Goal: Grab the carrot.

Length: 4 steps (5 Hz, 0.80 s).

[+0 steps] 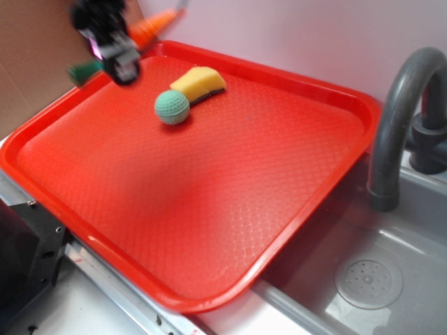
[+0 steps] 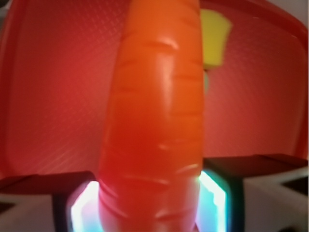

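The orange ridged carrot [image 1: 152, 25] is held in my gripper [image 1: 115, 50] above the far left corner of the red tray [image 1: 209, 195]. Its green stem end [image 1: 84, 69] sticks out to the left and its tapered tip points up to the right. In the wrist view the carrot [image 2: 154, 121] fills the middle of the frame, clamped between the two lit pads [image 2: 84, 208], well above the tray [image 2: 53, 96]. The gripper is shut on it.
A green dimpled ball [image 1: 172, 107] and a yellow sponge wedge [image 1: 200, 83] lie on the tray's far part; the sponge also shows in the wrist view [image 2: 215, 36]. A grey faucet [image 1: 401, 118] and sink [image 1: 370, 279] stand at the right. A brown board stands behind at left.
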Each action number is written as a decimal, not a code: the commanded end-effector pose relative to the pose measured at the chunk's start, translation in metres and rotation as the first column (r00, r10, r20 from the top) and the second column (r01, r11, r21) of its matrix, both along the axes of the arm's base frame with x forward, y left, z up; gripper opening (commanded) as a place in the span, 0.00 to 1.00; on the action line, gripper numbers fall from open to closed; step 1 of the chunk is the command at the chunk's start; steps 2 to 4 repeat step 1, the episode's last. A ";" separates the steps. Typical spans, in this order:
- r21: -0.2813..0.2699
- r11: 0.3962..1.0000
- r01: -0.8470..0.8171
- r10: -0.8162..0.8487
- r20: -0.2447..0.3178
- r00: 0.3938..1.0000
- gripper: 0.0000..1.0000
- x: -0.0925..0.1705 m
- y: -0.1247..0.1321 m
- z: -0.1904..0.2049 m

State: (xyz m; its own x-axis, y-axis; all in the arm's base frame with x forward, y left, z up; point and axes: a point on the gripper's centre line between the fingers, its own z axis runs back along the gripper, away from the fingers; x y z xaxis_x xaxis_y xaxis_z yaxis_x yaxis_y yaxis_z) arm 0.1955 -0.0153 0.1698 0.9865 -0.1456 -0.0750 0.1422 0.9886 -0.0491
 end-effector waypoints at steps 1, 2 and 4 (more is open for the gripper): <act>-0.063 0.992 0.113 -0.114 -0.018 0.993 0.00 0.004 0.001 0.006; -0.063 0.992 0.113 -0.114 -0.018 0.993 0.00 0.004 0.001 0.006; -0.063 0.992 0.113 -0.114 -0.018 0.993 0.00 0.004 0.001 0.006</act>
